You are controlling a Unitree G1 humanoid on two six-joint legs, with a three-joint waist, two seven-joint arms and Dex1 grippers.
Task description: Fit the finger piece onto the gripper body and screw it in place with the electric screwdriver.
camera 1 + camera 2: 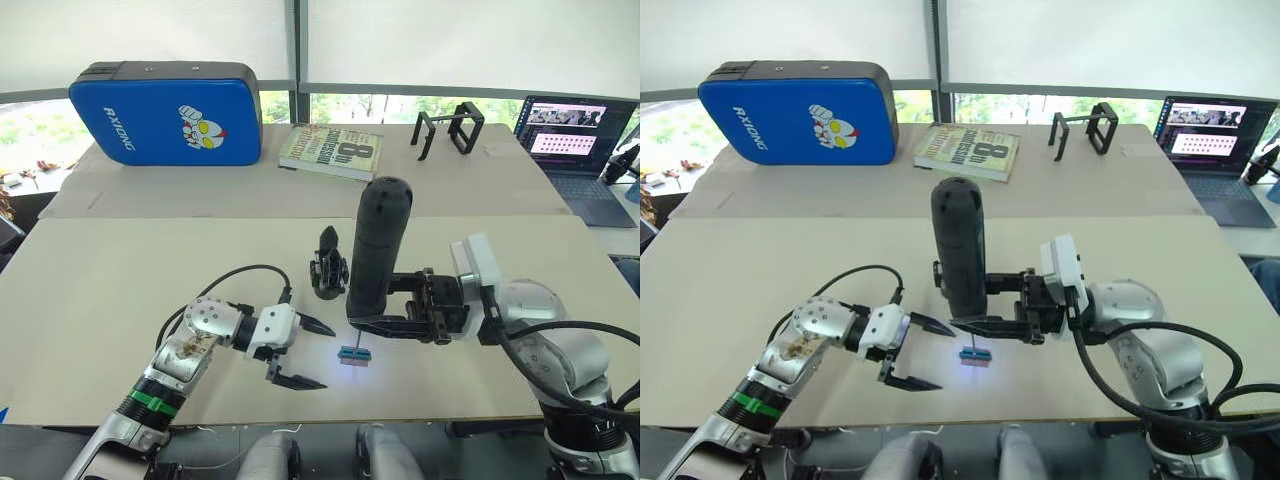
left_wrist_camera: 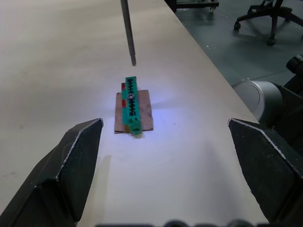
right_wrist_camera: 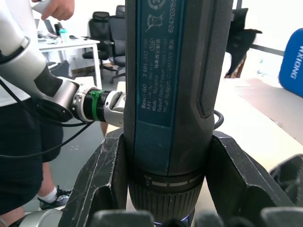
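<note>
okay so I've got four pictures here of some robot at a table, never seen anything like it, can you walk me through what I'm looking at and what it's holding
This is a two-armed humanoid robot. Two pictures look down from cameras in its head; the other two come from a camera on each wrist.

The right gripper is shut on an electric screwdriver, held upright with its lit bit pointing down over a small green strip that lies on a brown card on the table. The right wrist picture is a close-up of that screwdriver, with a person standing behind.

The left gripper is open and holds nothing, near the green strip.

Just behind the screwdriver stands a small black gripper body. Farther back lie a blue case, a book, a black wire stand and a laptop.
</note>
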